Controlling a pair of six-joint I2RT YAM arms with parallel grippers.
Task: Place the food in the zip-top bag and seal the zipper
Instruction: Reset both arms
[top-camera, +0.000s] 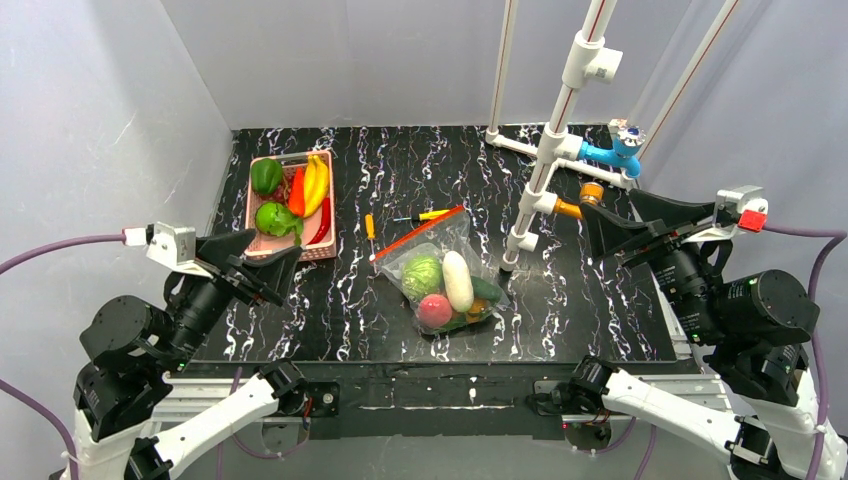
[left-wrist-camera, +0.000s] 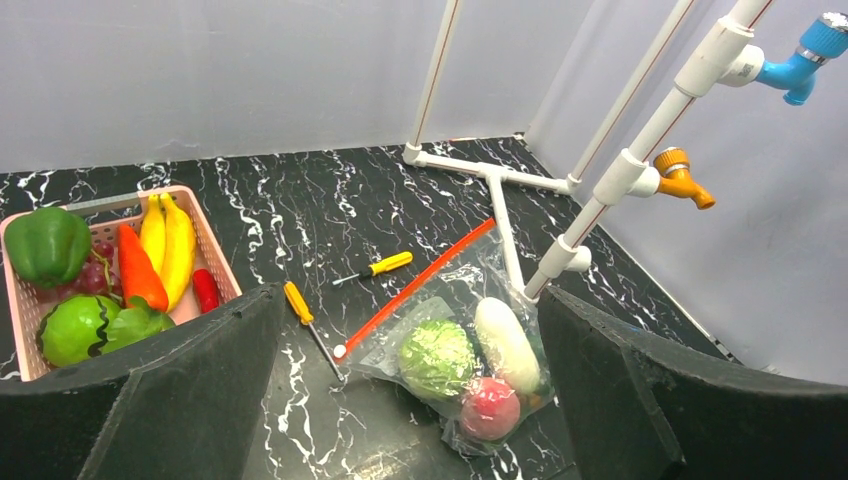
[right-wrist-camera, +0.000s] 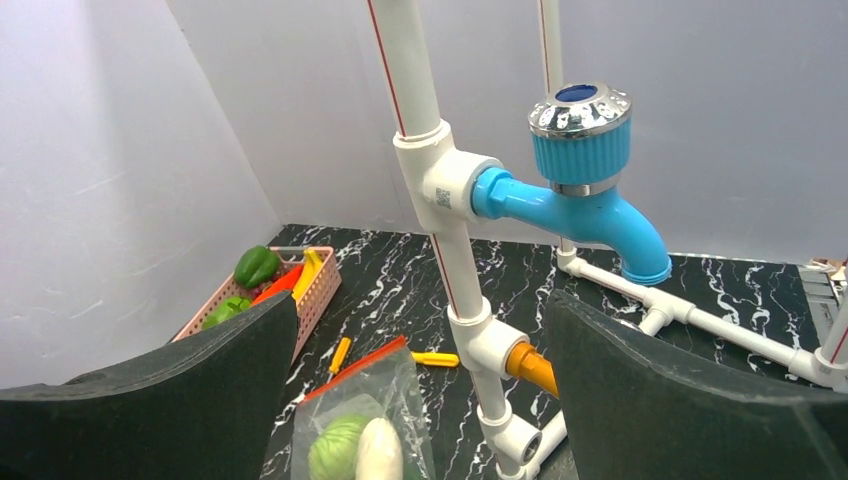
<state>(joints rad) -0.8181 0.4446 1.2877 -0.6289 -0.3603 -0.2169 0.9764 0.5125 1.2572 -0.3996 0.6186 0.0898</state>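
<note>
The clear zip-top bag lies flat at the table's middle. Inside it are the food pieces: green cabbage, white radish, red-pink ball, dark cucumber and a small orange piece. The orange-red zipper runs straight along the bag's far-left edge, and its white tip shows in the left wrist view. My left gripper hovers open left of the bag. My right gripper hangs open to the right, by the pipes. Neither touches the bag.
A pink basket with peppers, bananas and chilies stands at the back left. Two yellow-handled screwdrivers lie just beyond the zipper. A white pipe frame with a blue tap and an orange tap rises right of the bag.
</note>
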